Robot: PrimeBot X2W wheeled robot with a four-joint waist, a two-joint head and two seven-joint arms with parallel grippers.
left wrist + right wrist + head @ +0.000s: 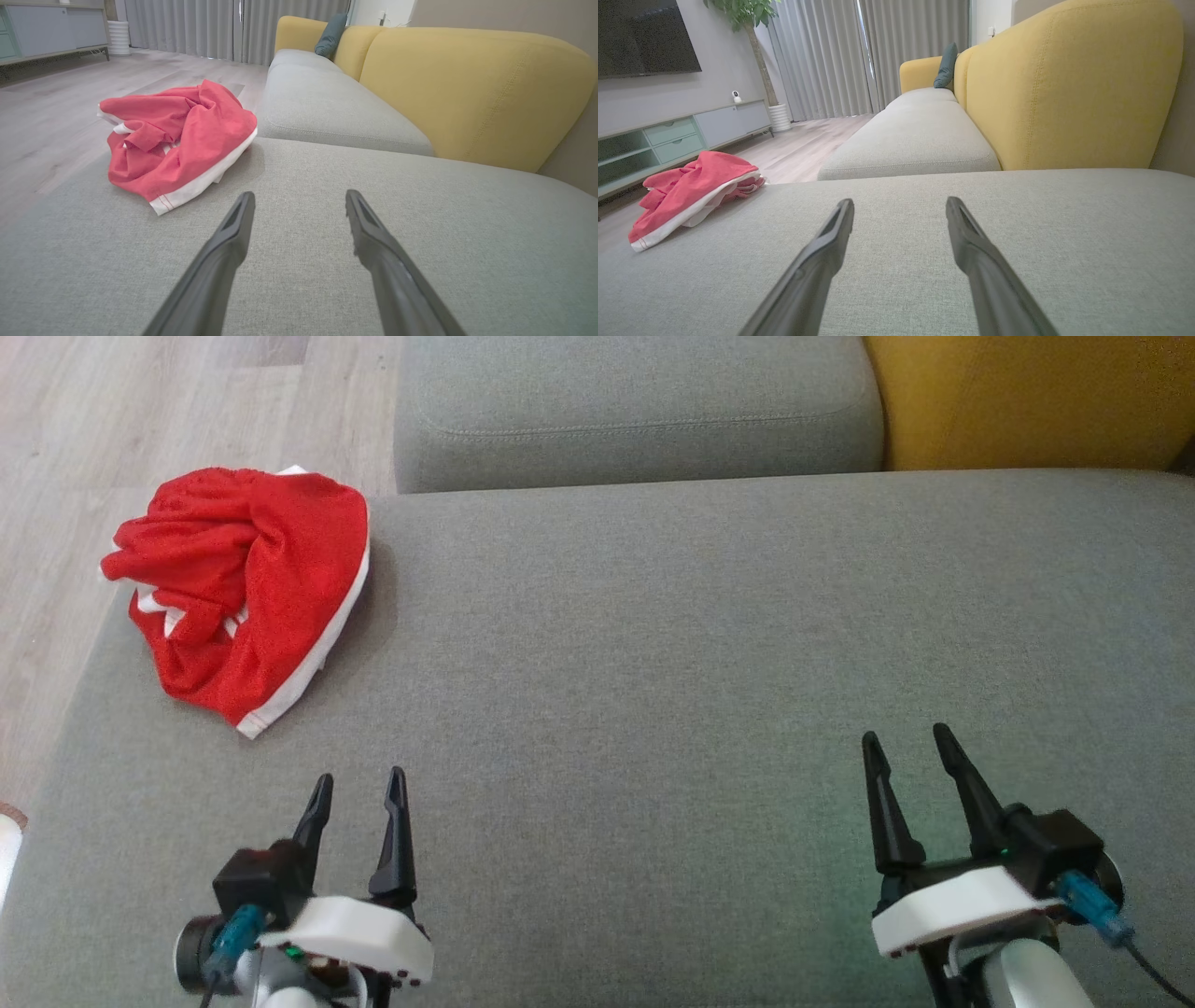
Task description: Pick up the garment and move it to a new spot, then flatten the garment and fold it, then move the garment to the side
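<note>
The garment (243,588) lies crumpled in a heap at the far left corner of the grey seat cushion (653,663). It is red cloth with a white band along its edge, and it hangs slightly over the cushion's left side. It sits to the left in the left wrist view (187,135) and far left in the right wrist view (691,186). My left gripper (359,777) hovers open over the cushion, a short way nearer than the heap and apart from it. My right gripper (906,733) is open at the lower right, far from the cloth. Nothing lies between the open fingers (299,193) (900,200).
A second grey cushion (635,411) adjoins the far edge, with a yellow backrest (1036,401) at the far right. Wooden floor (140,411) lies beyond the left edge. A low cabinet (668,140) and grey curtains (831,56) stand across the room.
</note>
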